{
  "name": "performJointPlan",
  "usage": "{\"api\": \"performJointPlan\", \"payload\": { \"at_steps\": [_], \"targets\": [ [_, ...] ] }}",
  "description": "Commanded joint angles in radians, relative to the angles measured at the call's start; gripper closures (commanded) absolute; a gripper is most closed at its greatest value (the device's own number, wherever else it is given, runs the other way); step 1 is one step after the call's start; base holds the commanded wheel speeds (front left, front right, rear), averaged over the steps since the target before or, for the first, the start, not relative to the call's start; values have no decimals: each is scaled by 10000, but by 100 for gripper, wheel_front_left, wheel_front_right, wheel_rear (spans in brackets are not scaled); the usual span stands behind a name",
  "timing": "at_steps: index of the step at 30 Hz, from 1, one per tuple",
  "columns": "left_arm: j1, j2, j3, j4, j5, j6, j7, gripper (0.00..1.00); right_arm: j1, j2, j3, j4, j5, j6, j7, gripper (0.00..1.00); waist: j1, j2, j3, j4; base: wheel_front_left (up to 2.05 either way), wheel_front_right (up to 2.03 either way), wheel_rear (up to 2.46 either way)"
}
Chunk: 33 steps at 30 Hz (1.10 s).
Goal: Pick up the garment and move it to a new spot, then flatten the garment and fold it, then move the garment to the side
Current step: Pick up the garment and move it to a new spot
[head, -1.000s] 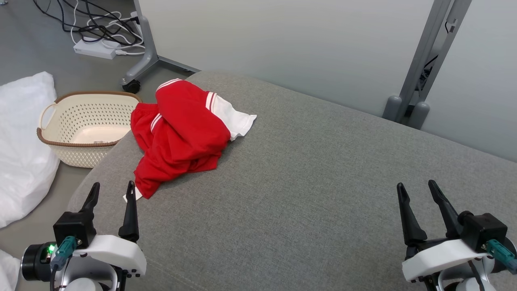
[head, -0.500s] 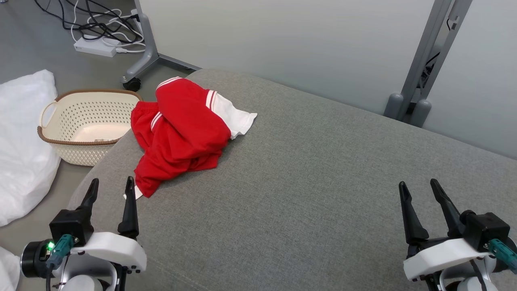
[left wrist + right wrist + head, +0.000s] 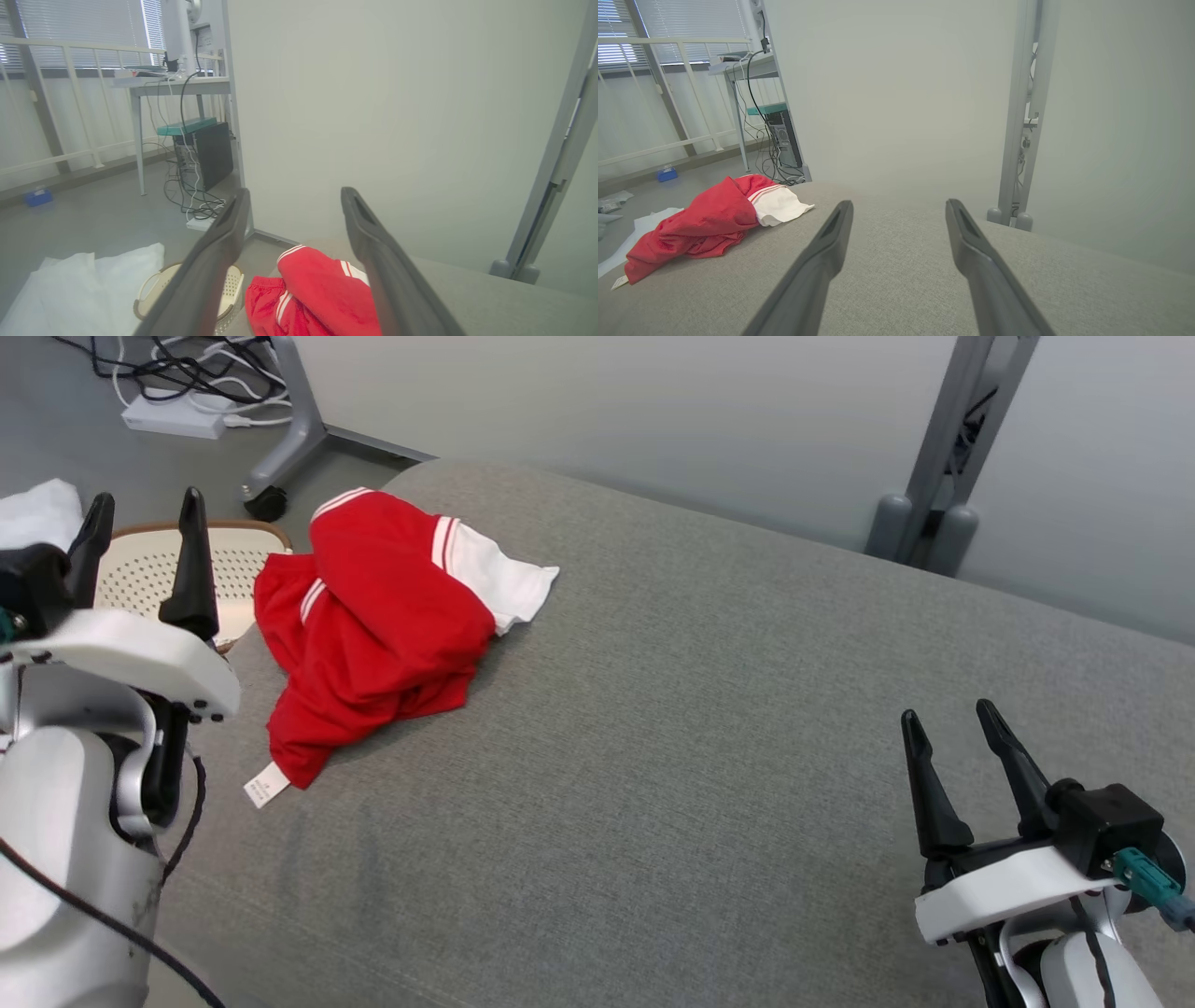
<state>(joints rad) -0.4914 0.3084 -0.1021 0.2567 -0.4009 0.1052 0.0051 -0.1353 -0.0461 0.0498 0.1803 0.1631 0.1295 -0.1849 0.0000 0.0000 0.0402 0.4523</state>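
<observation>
A: where's the garment point(image 3: 373, 616)?
B: far-left corner of the grey padded surface point(image 3: 700, 756); crumpled red heap; a white part with red stripes pokes out to the right, toward the middle of the surface; a white label point(image 3: 267, 785) lies flat at its near end
A: anything gripping it?
B: no; the left pincer point(image 3: 147, 497) hangs in the air to its left, fingers spread, empty; from the head view it stands in front of the cream basket point(image 3: 140, 574) on the floor
A: touching the cloth?
B: apart from it; the left wrist view looks out level, with the red heap low between the two fingers
A: right side?
B: right pincer point(image 3: 946, 711) spread too, empty; low at the near right, over bare grey fabric, well apart from the garment
A: floor?
B: basket just beside the surface's left edge; white power strip point(image 3: 173, 418) and cables further back, near a wheeled grey leg point(image 3: 280, 457)
</observation>
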Motion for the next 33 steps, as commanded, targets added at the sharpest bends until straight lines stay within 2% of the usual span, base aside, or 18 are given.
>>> {"api": "performJointPlan", "payload": {
  "at_steps": [1,5,7,8,18,25,26,28,29,33],
  "targets": [
    [-418,63,16,462,-150,-153,166,0,-156,-76,6,-6,-124,23,14,0,0,0,380,-390,0,0,0],
    [-1450,140,31,2213,-549,-553,827,0,-470,-70,85,-126,-305,23,99,0,0,0,985,-920,0,0,0],
    [-1978,201,-17,3537,-706,-830,1132,0,-686,-79,98,-247,-419,21,239,0,0,0,1478,-1289,0,0,0],
    [-1978,201,-17,3537,-706,-830,1132,0,-686,-79,98,-247,-419,21,239,0,0,0,1478,-1289,0,0,0],
    [-2951,-18,0,6921,-1312,-1664,1208,0,-1178,-118,108,-643,-801,21,523,0,0,0,2753,-1930,0,0,0],
    [-3493,-138,131,8401,-1729,-2001,1207,0,-1489,-141,274,-757,-880,21,609,0,0,0,3159,-2180,0,0,0],
    [-3560,-154,167,8537,-1801,-2039,1164,16,-1491,-144,259,-747,-882,21,618,0,0,0,3176,-2199,0,0,0],
    [-3669,-150,205,8781,-1898,-2096,1093,94,-1518,-141,208,-743,-897,21,622,0,0,0,3197,-2230,0,0,0],
    [-3718,-93,223,8860,-1912,-2110,934,100,-1526,-141,183,-735,-906,21,619,0,0,0,3191,-2246,0,0,0],
    [-4001,124,273,8978,-1858,-2111,56,100,-1436,-139,-14,-711,-921,21,473,0,0,0,3040,-2243,0,0,0]
  ]
}}
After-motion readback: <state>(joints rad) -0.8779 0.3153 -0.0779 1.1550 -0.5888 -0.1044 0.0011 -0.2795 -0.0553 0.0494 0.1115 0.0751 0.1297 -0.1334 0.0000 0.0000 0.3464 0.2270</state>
